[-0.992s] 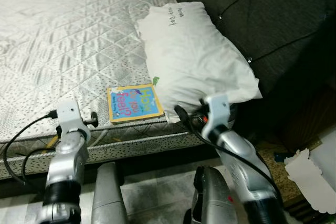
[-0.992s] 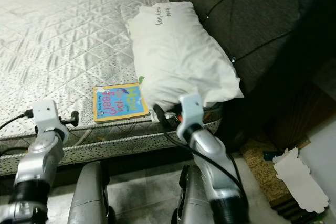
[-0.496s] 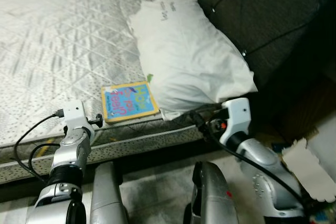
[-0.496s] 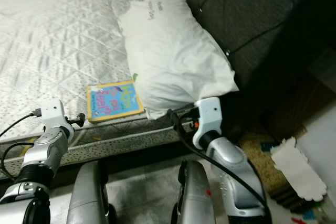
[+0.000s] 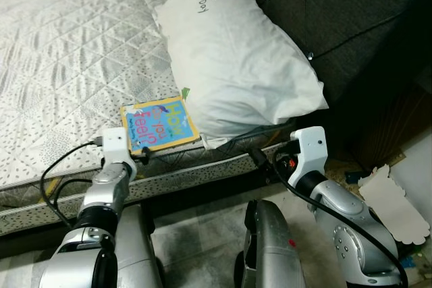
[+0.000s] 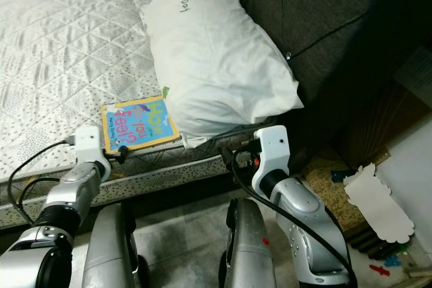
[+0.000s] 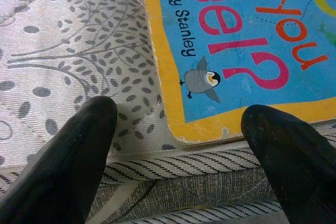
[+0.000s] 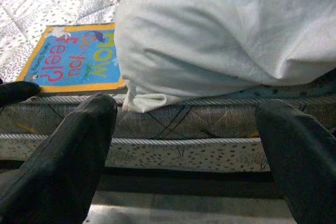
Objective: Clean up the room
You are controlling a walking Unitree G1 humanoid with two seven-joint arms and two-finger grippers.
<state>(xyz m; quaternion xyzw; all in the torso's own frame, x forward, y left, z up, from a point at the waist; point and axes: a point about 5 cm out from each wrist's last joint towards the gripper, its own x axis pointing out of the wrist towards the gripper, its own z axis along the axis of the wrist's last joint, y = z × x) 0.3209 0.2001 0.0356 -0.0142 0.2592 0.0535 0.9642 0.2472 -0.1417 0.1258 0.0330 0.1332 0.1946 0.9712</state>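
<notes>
book [image 5: 159, 125] flat at the mattress [image 5: 61, 65] edge beside the pillow [image 5: 233, 65], left gripper [image 7: 178, 145] jaws open straddling its near corner, right gripper [image 8: 184, 145] jaws open below the pillow.

Blue picture book [image 5: 159, 125] with yellow border, closed, flat at mattress [image 5: 61, 65] edge, touching white pillow [image 5: 233, 65]

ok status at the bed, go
Left gripper open at the book's near corner, no grip. Right gripper open, below the pillow. Pillow edge against the book.
</notes>
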